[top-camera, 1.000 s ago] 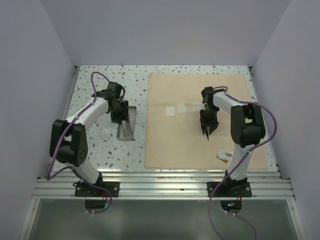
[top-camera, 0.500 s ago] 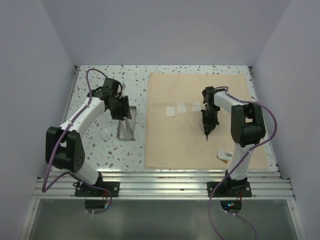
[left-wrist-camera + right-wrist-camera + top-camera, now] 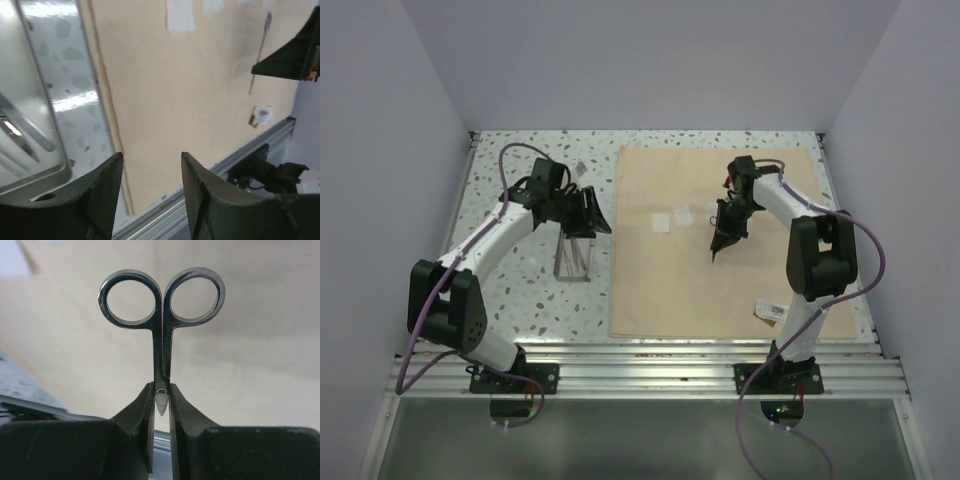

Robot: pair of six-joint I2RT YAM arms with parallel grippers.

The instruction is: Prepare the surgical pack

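Partly hidden in right tool [image 3: 161, 391]: scissors [image 3: 159, 350]

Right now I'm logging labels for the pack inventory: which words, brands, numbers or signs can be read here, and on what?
No text can be read anywhere.
Small white packet on the large plain tan cloth sheet: any print is too small and blurred to read.
Steel scissors: no mark shows on the side in view.
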